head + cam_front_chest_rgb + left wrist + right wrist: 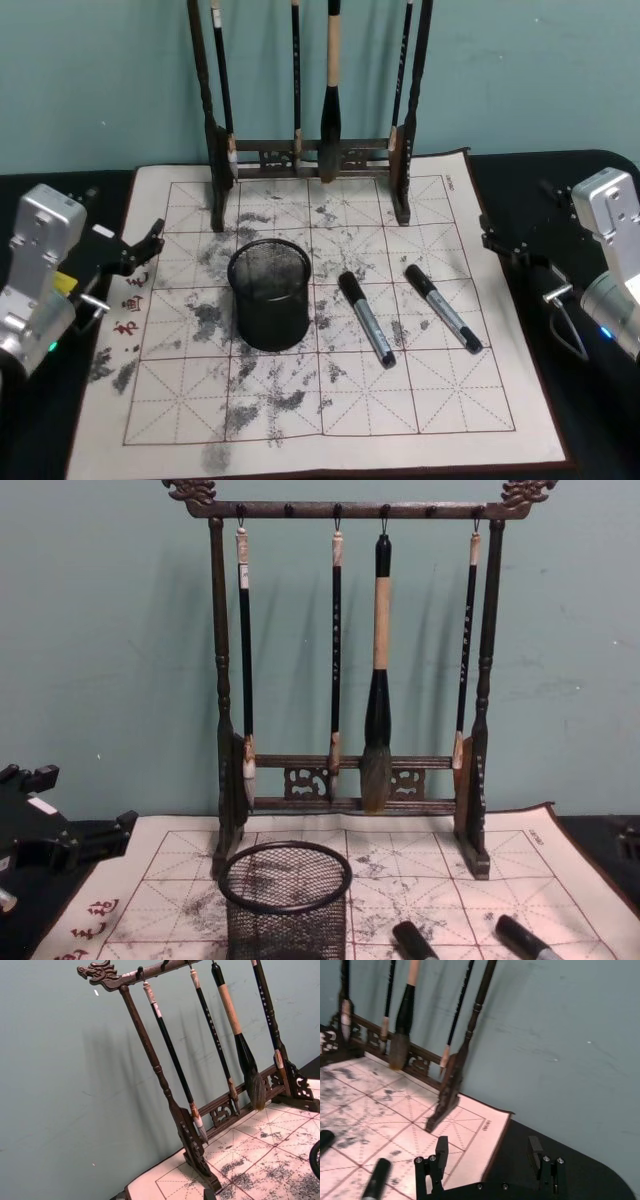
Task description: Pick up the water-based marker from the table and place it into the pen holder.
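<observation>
Occupying the whole work area is the table (520,165), a black top. On it lies a cream mat (330,420) ruled with a red grid and blotched with grey ink; red characters run along its left margin.

Next in size is the brush rack (350,510), tall, of dark wood with carved ends. It stands at the mat's far edge against the teal wall, both feet on the mat. Four brushes (378,680) hang from its top bar, tips down; the third from the left is much the thickest.

Left gripper (88,802): at the left edge of the mat, above the black top, fingers apart and holding nothing. It is well apart from the task items.

Right gripper (488,1147): at the right edge of the mat, near the rack's right foot, fingers wide apart and holding nothing.

Pen holder (268,325): a round black mesh cup, upright on the mat in front of the rack's left half, slightly left of centre.

First marker (366,318): black cap, grey barrel, lying flat on the mat just right of the pen holder, not touching it, angled with its capped end farther from the robot.

Second marker (443,307): alike in look, lying flat to the right of the first, roughly parallel, with a clear gap between the two.
</observation>
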